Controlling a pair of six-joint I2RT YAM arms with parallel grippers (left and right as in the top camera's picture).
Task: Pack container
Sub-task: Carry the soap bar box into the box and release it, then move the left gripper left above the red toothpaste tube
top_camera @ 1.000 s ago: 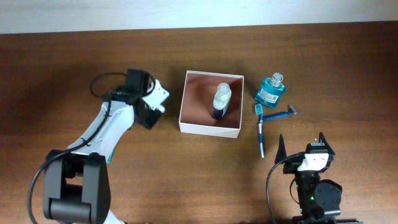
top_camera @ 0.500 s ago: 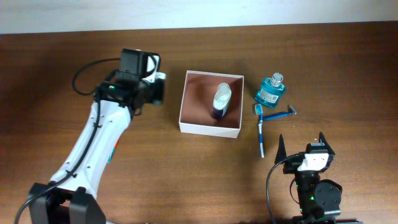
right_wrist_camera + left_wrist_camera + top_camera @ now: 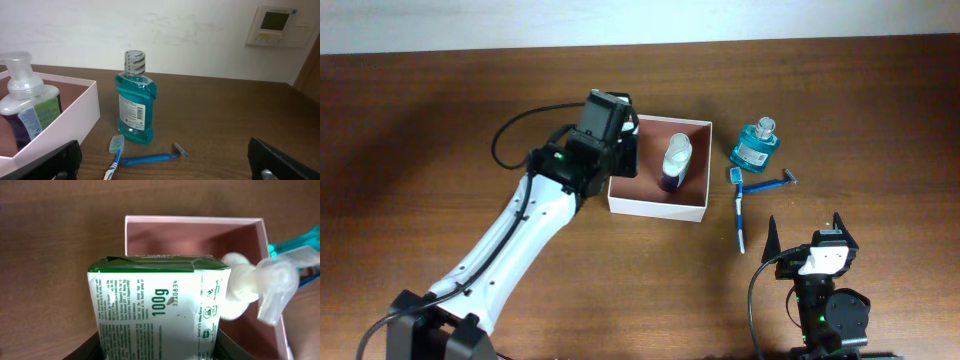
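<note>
The left arm (image 3: 510,240) stretches slantwise over the wooden bench (image 3: 420,120). Its left pincer (image 3: 625,150) hangs over the left wall of the container (image 3: 655,208), a square white box with a reddish-brown inside, mid-bench. The jaws, half parted, pinch a glossy green-and-white carton (image 3: 157,315). The right pincer (image 3: 804,228) stands spread wide, empty.

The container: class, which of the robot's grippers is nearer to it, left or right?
Left. The left gripper, holding a green-and-white carton, is over the container's left wall. The right gripper, open, sits far off to the container's front right, beyond the toothbrush.
</note>
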